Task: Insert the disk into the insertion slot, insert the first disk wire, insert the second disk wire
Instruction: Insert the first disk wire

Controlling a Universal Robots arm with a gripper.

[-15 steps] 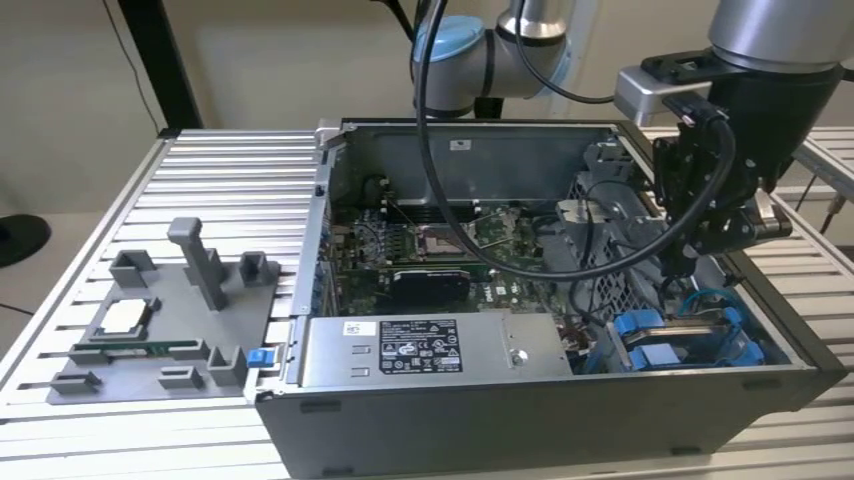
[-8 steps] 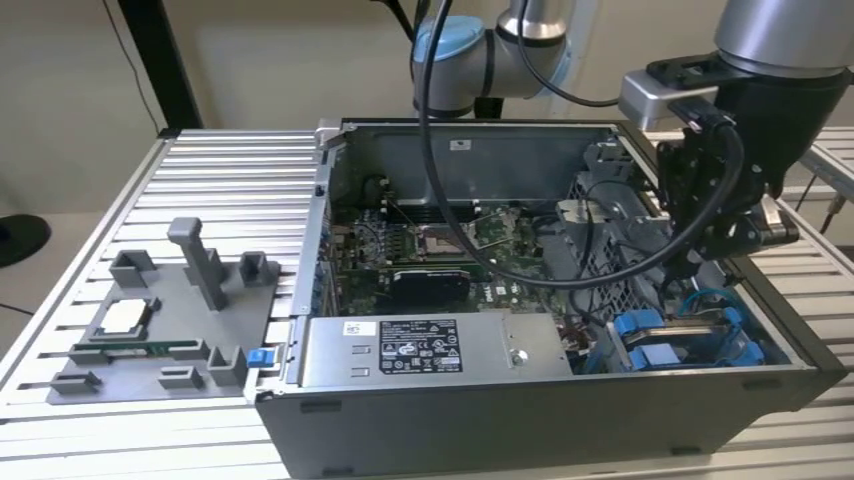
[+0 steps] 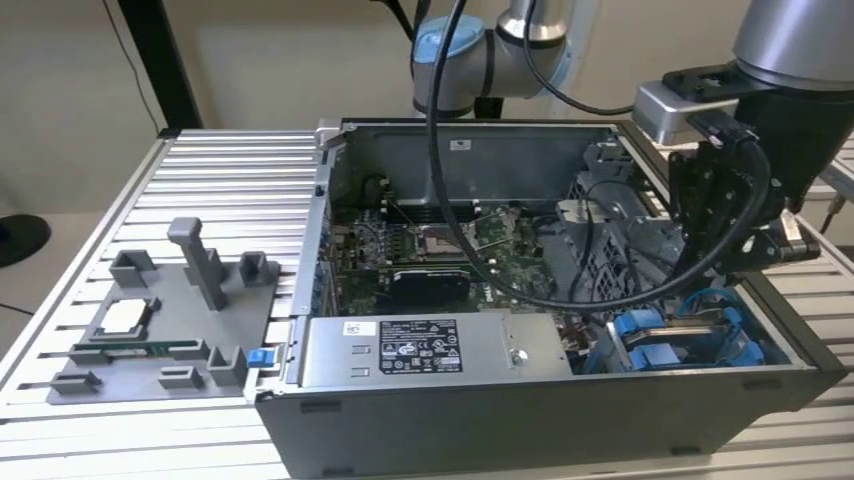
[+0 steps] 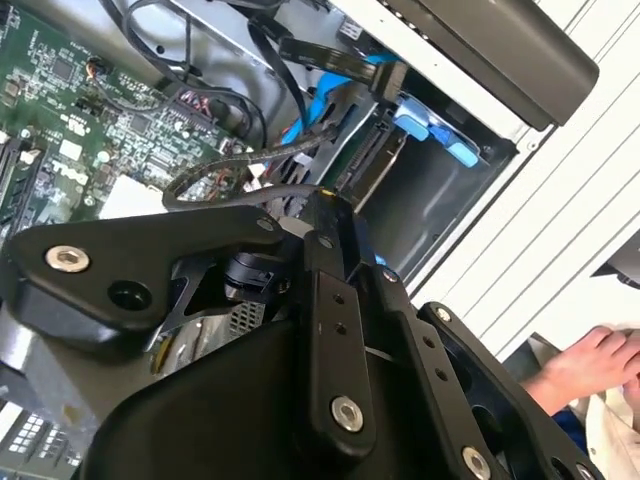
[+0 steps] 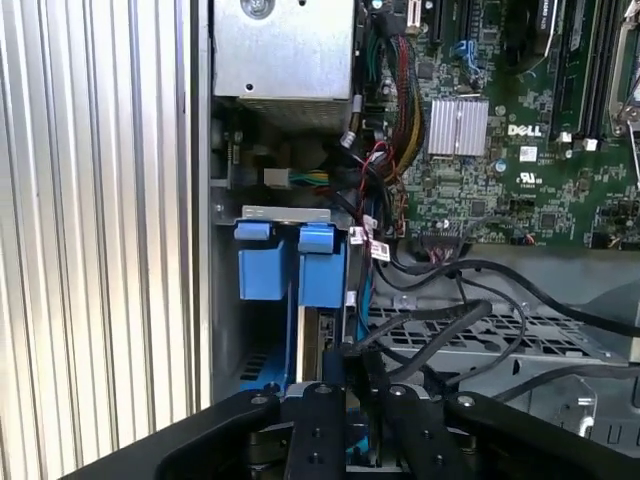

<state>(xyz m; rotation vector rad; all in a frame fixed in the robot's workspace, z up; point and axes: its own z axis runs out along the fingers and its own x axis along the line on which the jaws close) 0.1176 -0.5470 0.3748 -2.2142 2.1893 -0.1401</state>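
**A:** What do we have, biggest first?

**B:** The ribbed metal table [image 3: 227,180] spans the exterior view. On it the open computer case [image 3: 534,420] takes the middle and right of the frame. Inside, the motherboard [image 3: 427,245] lies at centre, and the grey power-supply box [image 3: 400,350] runs along the near wall at lower centre.

**A:** And the task's things?

**B:** The insertion slot [image 3: 638,330] sits in the lower right of the exterior view, just beside the power-supply box. The disk [image 5: 310,345] appears to stand in it already, on edge between the blue clips. We see only a thin edge of it in the first wrist view, so we say that with caution.

**A:** Which way does it lie from the claw?

**B:** In the first wrist view the gripper [image 5: 350,385] hangs right over the slot, so the disk lies directly beneath its tip, very near. The disk's long axis runs from under the claw toward the power-supply box, along the slot.

**A:** Is the claw wide, narrow, or holding something?

**B:** Narrow. The black wires [image 5: 430,320] run up to its tip, and we judge it may be carrying one of them, but the contact itself is hidden.

**A:** How much room do we have?

**B:** Little. The case wall stands on one side of the slot, and a grey metal bracket [image 5: 500,335] draped with loose cables on the other. In the second wrist view a person's hand [image 4: 590,365] rests by the table's edge, well apart from the case.
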